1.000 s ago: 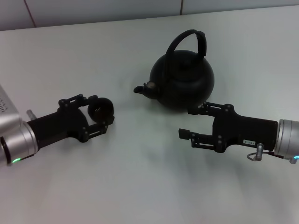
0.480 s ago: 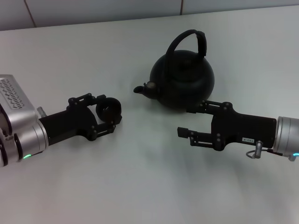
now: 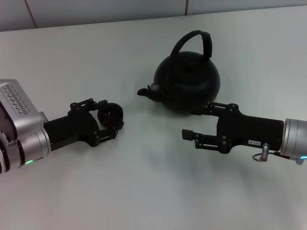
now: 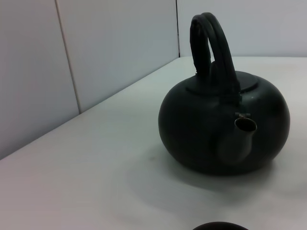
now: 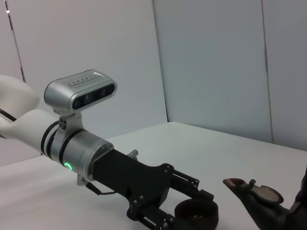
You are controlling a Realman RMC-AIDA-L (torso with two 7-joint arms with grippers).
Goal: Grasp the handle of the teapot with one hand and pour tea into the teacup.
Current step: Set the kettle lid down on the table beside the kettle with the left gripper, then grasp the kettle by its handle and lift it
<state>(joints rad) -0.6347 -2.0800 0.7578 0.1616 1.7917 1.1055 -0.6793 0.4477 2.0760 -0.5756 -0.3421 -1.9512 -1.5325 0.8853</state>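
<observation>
The black teapot [image 3: 188, 84] stands at the middle back of the table, its spout [image 3: 144, 91] pointing to my left and its arched handle [image 3: 200, 39] upright. The teapot also fills the left wrist view [image 4: 225, 129], handle [image 4: 211, 43] on top. My left gripper [image 3: 106, 120] is shut on the small black teacup [image 3: 111, 115], left of and nearer than the spout. The right wrist view shows that cup [image 5: 196, 213] between the left gripper's fingers. My right gripper [image 3: 191, 123] is open and empty, low, just in front of the teapot's body, away from the handle.
The white table [image 3: 144, 191] spreads to a pale wall at the back [image 3: 96, 9]. The left arm's silver wrist [image 3: 19, 129] lies at the left edge, the right arm's wrist [image 3: 292, 141] at the right edge.
My left gripper has carried the teacup to the right, toward the spout, then settled a little nearer. The right gripper has barely moved. The teapot has not moved.
</observation>
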